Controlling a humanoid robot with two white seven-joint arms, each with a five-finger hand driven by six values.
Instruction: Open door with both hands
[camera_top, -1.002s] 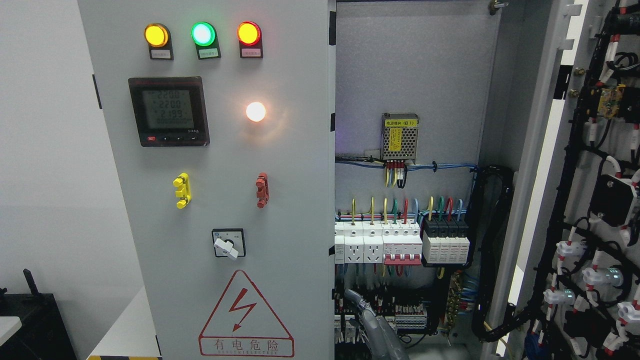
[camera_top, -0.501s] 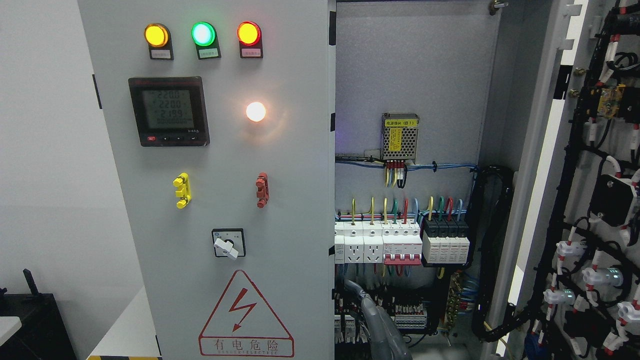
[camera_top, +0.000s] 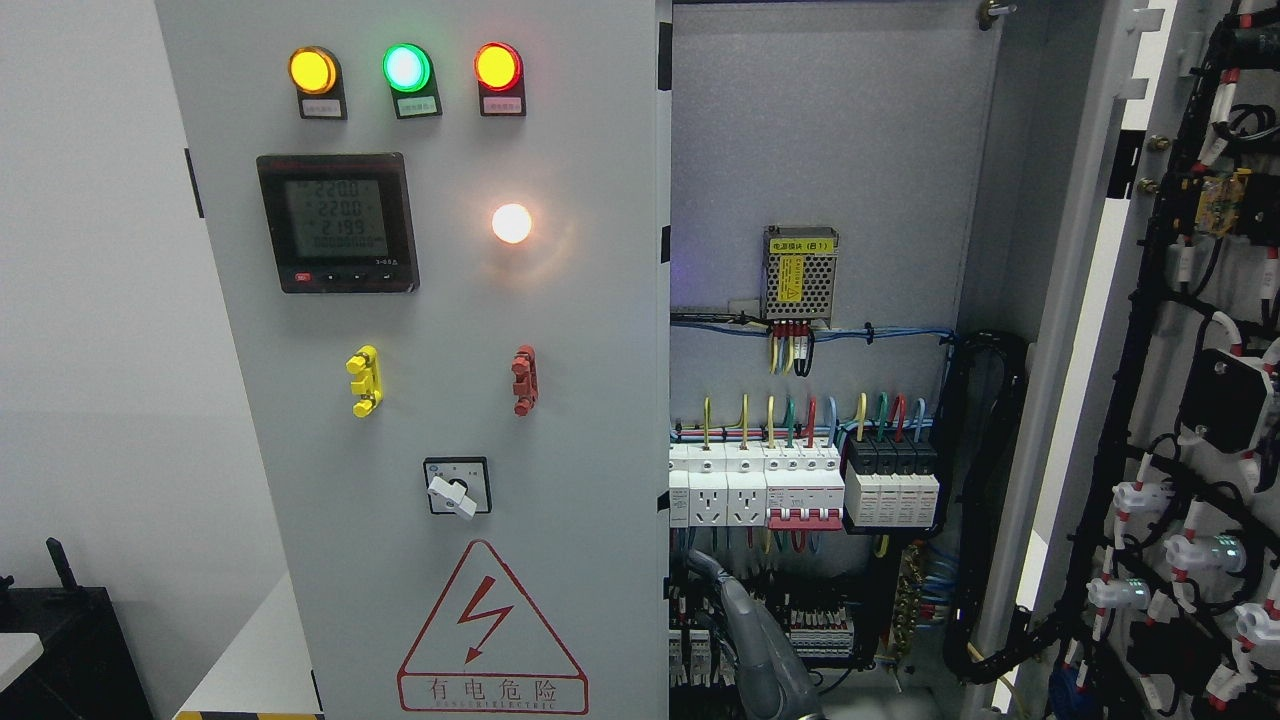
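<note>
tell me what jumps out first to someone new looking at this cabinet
The three lit lamps, amber, green and red, glow in a row at the top of the closed left door, with a red lightning warning triangle at its bottom. To the right, the open bay shows the breaker row and coloured wires.

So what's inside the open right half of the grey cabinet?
A perforated metal power supply, a row of white breakers and sockets, and black cable bundles. A grey robot finger covers part of the lower terminals; the closed left door hides the rest.
</note>
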